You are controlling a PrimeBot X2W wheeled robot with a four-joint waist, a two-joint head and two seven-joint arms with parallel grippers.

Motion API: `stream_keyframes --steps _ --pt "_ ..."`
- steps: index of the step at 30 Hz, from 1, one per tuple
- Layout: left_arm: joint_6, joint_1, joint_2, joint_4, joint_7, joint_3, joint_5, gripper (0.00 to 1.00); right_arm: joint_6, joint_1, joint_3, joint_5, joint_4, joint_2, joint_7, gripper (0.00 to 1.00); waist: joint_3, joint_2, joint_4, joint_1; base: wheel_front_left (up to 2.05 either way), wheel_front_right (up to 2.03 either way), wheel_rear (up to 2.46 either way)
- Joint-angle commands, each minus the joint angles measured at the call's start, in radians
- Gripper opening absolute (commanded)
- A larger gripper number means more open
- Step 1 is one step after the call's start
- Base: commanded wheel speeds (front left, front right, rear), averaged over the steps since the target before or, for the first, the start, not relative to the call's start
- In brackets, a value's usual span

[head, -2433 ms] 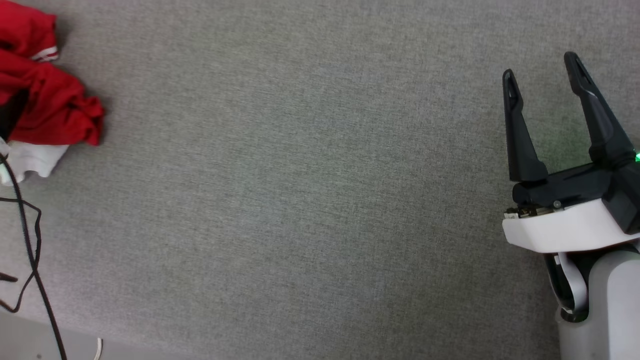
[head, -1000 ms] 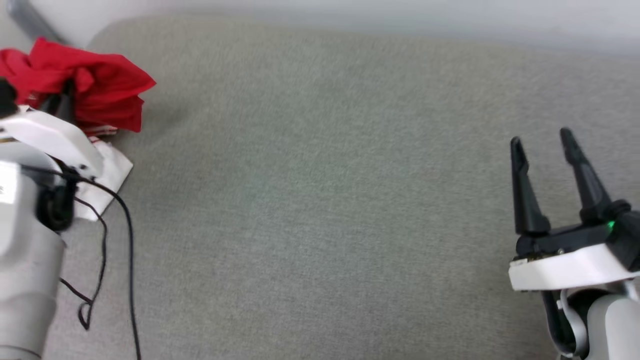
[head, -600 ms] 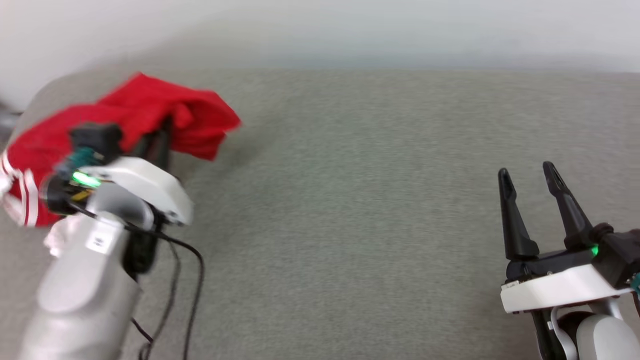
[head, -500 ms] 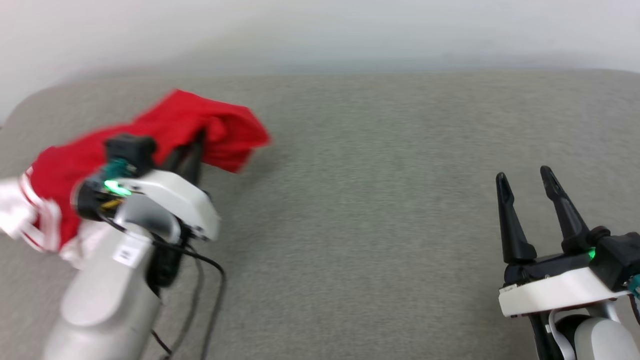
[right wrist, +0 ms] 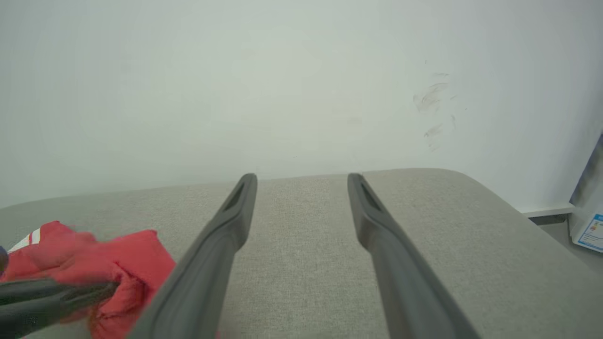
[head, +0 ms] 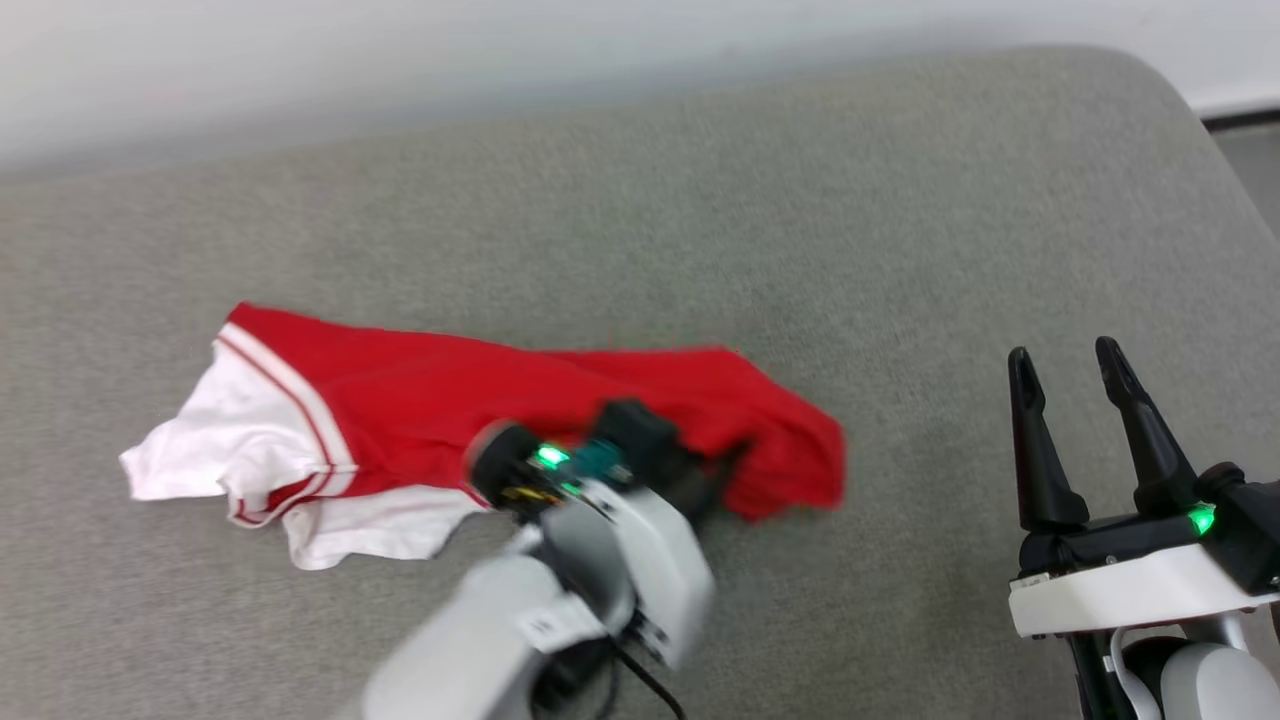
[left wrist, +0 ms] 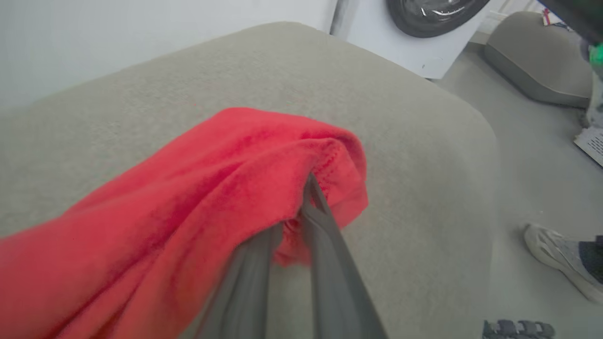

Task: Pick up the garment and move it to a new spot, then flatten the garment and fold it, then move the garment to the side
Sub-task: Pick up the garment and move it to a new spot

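So compared with half a second back, the left arm has hauled the red jersey-style T-shirt with white short sleeves (head: 450, 410) a good way toward the right gripper. The head camera swung too, so part of that shift is just the view. Back then the shirt was already a long band trailing left from the fingers. Now it's still strung out in a long rumpled band across the grey woven-fabric cushion (head: 900, 250), left of the middle in the head view.

The look of it: mostly plain red cloth, wrinkled lengthwise. One white sleeve sits at the far left end, lying flat-ish on the cushion, with red-and-white striped trim along its seam. A second bit of white pokes out underneath.

The left gripper (left wrist: 297, 212) has its jaws nearly together, pinching a fold at the red right-hand end. In its wrist view the cloth humps up over the fingertips. That end is held up off the cushion.

The right gripper (head: 1063, 358) is well apart at the lower right, jaws spread wide with nothing in them.
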Motion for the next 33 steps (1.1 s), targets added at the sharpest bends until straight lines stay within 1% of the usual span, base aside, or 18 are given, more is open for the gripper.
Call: stream_keyframes --steps 1,2,6,10,13,14,15,16,17,20,25,27,30,33 --pt "-0.017 0.01 -0.018 -0.011 0.012 -0.034 0.002 0.0 0.0 -0.012 0.001 0.009 -0.002 0.001 -0.01 1.0 0.051 0.0 -0.031 0.0001 0.0 0.0 0.0" --pt "-0.022 0.004 -0.019 -0.012 0.02 -0.059 0.018 0.0 0.0 -0.015 0.0 0.012 -0.001 0.001 -0.013 1.0 0.064 0.0 -0.034 0.0001 0.0 0.0 0.0" --pt "-0.042 0.005 -0.034 -0.013 0.046 -0.151 0.021 0.0 0.0 -0.027 -0.002 0.022 0.005 0.001 -0.03 1.0 0.109 0.0 -0.037 0.0001 0.0 0.0 0.0" --pt "-0.053 0.005 -0.011 -0.006 0.058 -0.221 0.011 0.0 0.0 -0.041 0.001 0.023 0.015 0.001 -0.041 1.0 0.131 0.0 -0.03 0.0001 0.0 0.0 0.0" --pt "-0.054 0.01 -0.002 -0.003 0.068 -0.248 -0.006 0.01 0.0 -0.048 0.005 0.016 0.019 0.001 -0.044 1.0 0.132 0.0 -0.023 0.0001 0.0 0.0 0.0" --pt "-0.054 0.012 0.005 0.001 0.081 -0.265 -0.01 0.31 0.0 -0.051 0.007 0.013 0.022 0.001 -0.045 1.0 0.129 0.0 -0.017 0.0001 0.0 0.0 0.0" --pt "-0.055 0.013 0.011 0.001 0.093 -0.279 -0.021 0.58 0.0 -0.052 0.009 0.009 0.024 0.001 -0.044 1.0 0.125 0.0 -0.011 0.0001 0.0 0.0 0.0" --pt "-0.055 0.015 0.011 -0.003 0.093 -0.284 -0.038 0.97 0.0 -0.054 0.008 0.005 0.027 0.001 -0.044 1.0 0.117 0.0 -0.005 0.0001 0.0 0.0 0.0" --pt "-0.055 0.008 0.015 -0.009 0.086 -0.288 -0.04 1.0 0.0 -0.054 0.008 0.004 0.03 0.001 -0.042 1.0 0.107 0.0 0.002 0.0001 0.0 0.0 0.0" --pt "-0.054 0.001 0.021 -0.015 0.057 -0.283 -0.044 1.0 0.0 -0.047 0.004 -0.006 0.041 0.001 -0.035 1.0 0.066 0.0 0.025 0.0001 0.0 0.0 0.0" --pt "-0.022 0.03 0.026 -0.037 0.001 -0.267 -0.033 1.0 0.0 -0.021 -0.003 -0.019 0.046 0.001 -0.013 1.0 -0.01 0.0 0.064 0.0001 0.0 0.0 0.0" --pt "-0.015 0.048 0.029 -0.042 -0.008 -0.261 -0.049 1.0 0.0 -0.01 -0.008 -0.025 0.043 0.001 -0.002 1.0 -0.039 0.0 0.081 0.0001 0.0 0.0 0.0" --pt "0.01 0.068 0.038 -0.052 -0.042 -0.235 -0.06 1.0 0.0 0.009 -0.014 -0.03 0.036 0.001 0.013 1.0 -0.072 0.0 0.103 0.0001 0.0 0.0 0.0" --pt "0.047 0.091 0.05 -0.06 -0.099 -0.196 -0.063 1.0 0.0 0.03 -0.02 -0.037 0.03 0.001 0.031 1.0 -0.101 0.0 0.123 0.0001 0.0 0.0 0.0"
